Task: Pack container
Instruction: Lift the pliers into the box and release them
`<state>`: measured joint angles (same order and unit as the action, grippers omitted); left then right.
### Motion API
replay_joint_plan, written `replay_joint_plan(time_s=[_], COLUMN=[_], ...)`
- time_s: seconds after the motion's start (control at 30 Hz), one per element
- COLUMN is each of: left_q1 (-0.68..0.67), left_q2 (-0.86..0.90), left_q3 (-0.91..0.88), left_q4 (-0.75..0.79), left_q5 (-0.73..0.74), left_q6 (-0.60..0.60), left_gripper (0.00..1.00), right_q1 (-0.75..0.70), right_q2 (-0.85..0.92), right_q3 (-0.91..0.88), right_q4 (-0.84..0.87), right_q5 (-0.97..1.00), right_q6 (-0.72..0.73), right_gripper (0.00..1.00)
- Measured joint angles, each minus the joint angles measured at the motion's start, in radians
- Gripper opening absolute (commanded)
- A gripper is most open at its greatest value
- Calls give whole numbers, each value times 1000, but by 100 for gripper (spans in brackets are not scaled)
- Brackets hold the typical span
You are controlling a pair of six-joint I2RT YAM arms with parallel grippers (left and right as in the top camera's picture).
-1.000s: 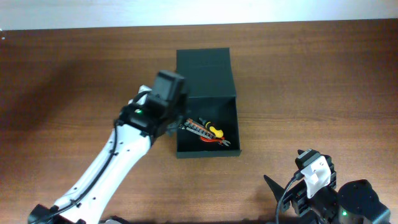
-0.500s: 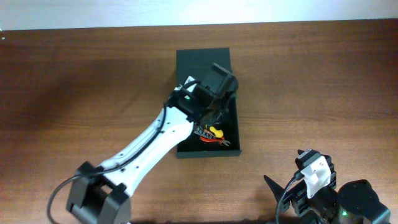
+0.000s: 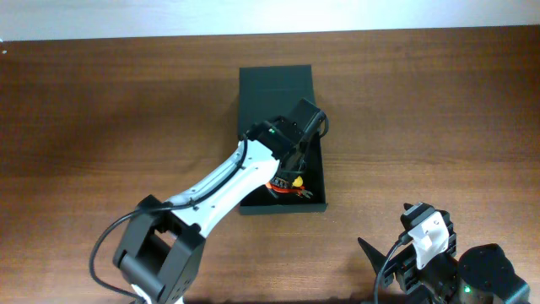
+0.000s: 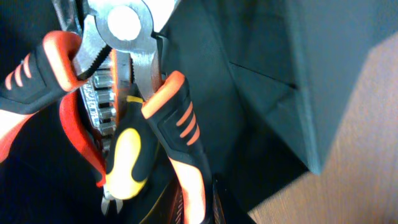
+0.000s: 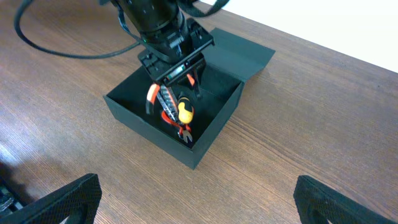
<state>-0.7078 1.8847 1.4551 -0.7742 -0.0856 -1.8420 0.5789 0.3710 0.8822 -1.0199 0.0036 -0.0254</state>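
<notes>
The container [image 3: 283, 207] is a dark green-black box in the middle of the table, its flap lid [image 3: 275, 84] laid open toward the far side. My left gripper [image 4: 198, 202] reaches down inside it, shut on one orange-and-black handle of a pair of pliers [image 4: 180, 118]. The right wrist view shows that gripper [image 5: 185, 78] low over the tools in the container [image 5: 155, 134]. Beneath the pliers lie a yellow-and-black handled tool [image 4: 124, 155], red-handled cutters [image 4: 78, 124] and a silver bit strip [image 4: 99, 93]. My right gripper [image 5: 196, 199] hangs open over bare table near the front edge.
The right arm [image 3: 430, 245] sits at the table's front right corner, well away from the container. Brown wooden table [image 3: 101, 110] surrounds the box on all sides. A pale wall edge runs along the far side of the table.
The left arm swung from the container's left side to over it, then lowered into the box with the pliers. The right arm has not moved.
</notes>
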Motion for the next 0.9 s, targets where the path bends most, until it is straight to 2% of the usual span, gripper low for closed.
replay_joint_plan(time_s=[0.2,0.7,0.83,0.9], left_q1=[0,-23,-31,-31], left_q2=[18,95,96,96], left_q3=[2,9,9,9], left_q4=[4,30,31,31], left_q5=[0,53,60,60], left_q6=[-64,-106,-112,-116], left_gripper=[13,13,24,35], right_q1=[0,0,0,0], right_q2=[0,0,0,0], right_q3=[0,0,0,0], right_q4=[0,0,0,0], right_q5=[0,0,0,0], right_q6=[0,0,1,0], right_gripper=[99,99,99,99])
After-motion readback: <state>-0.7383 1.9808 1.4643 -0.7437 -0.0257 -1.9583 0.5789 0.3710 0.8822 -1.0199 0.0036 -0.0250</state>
